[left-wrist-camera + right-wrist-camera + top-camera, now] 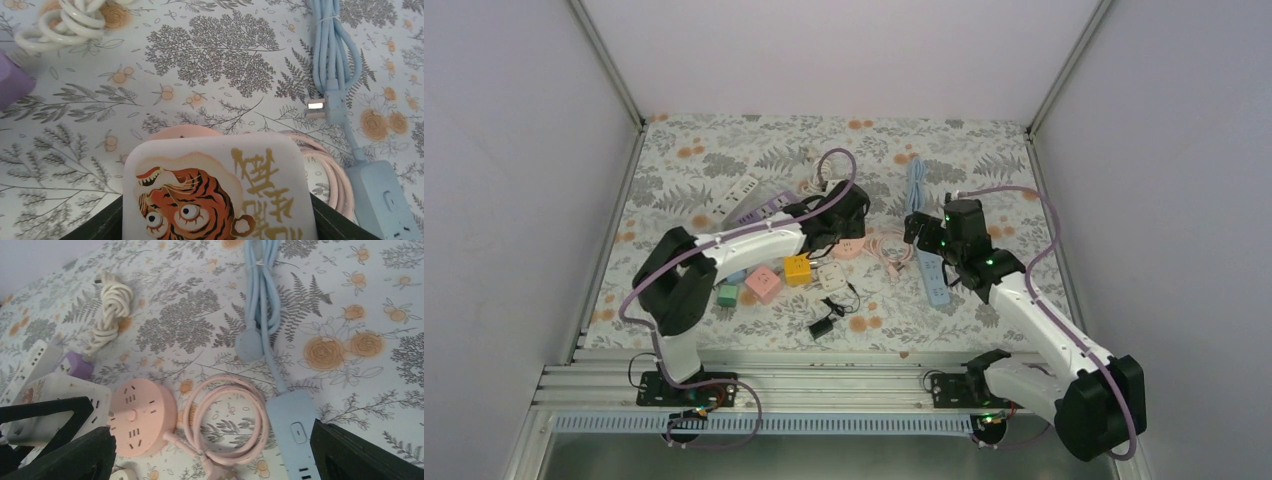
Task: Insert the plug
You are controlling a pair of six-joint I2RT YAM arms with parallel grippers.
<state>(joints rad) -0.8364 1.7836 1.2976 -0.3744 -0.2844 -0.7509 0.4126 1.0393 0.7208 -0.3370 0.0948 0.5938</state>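
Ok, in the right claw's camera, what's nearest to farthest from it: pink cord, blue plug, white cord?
1. The pink cord, coiled just ahead of the right claw.
2. The blue plug, farther ahead, middle.
3. The white cord, far upper left.

Not much to read here. The only lettering is on the white block point(220, 195) at the near edge of the left wrist view: gold brush-style characters point(262, 192) on its top face, just right of a cartoon tiger point(187, 200). They look like Chinese script, but they run off the bottom of the shot and I can't tell which ones. The blue power strip point(295, 440) on the right has a button point(298, 432) with a short line mark on it.
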